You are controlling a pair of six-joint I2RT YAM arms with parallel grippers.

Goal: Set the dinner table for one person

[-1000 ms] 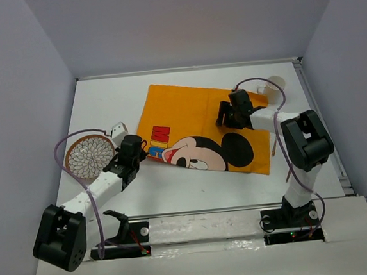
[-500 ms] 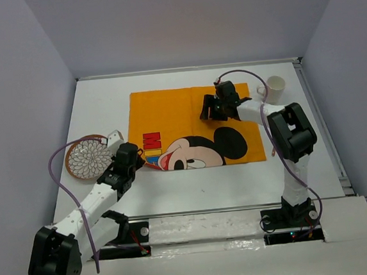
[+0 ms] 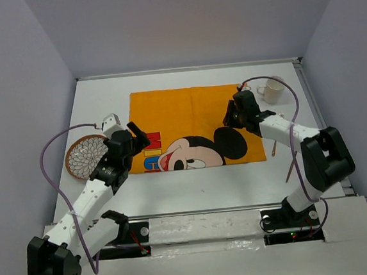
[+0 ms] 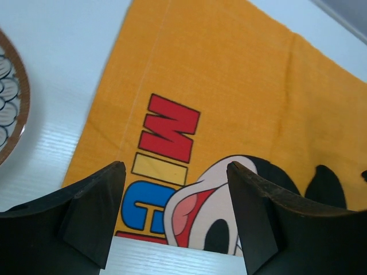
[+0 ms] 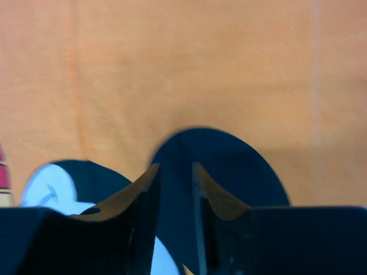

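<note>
— What lay around the arms, and did anything stand in the way?

— The dinner table (image 3: 194,181), flat, matte and white, filled the floor of the enclosure. An orange placemat (image 3: 187,108) printed with a cartoon mouse lay flat near its middle. A round plate (image 3: 85,157) with a brown rim and a scalloped pattern sat on the table just off the placemat's left edge. A white cup (image 3: 271,91) stood beyond the placemat's far right corner, and a thin brown stick (image 3: 273,146) lay beside its right edge. Nothing sat on the cloth itself.

— And the grippers?

— The left gripper (image 4: 175,172) hovered over the placemat's left end by the red and blue lettering, its dark fingers (image 4: 92,212) spread wide with nothing between them. The right gripper (image 5: 175,167) was low over the black ear, jaws drawn to a slim gap. They were not pinching the cloth.

— The cloth's texture?

— Woven, with a few soft creases.
</note>
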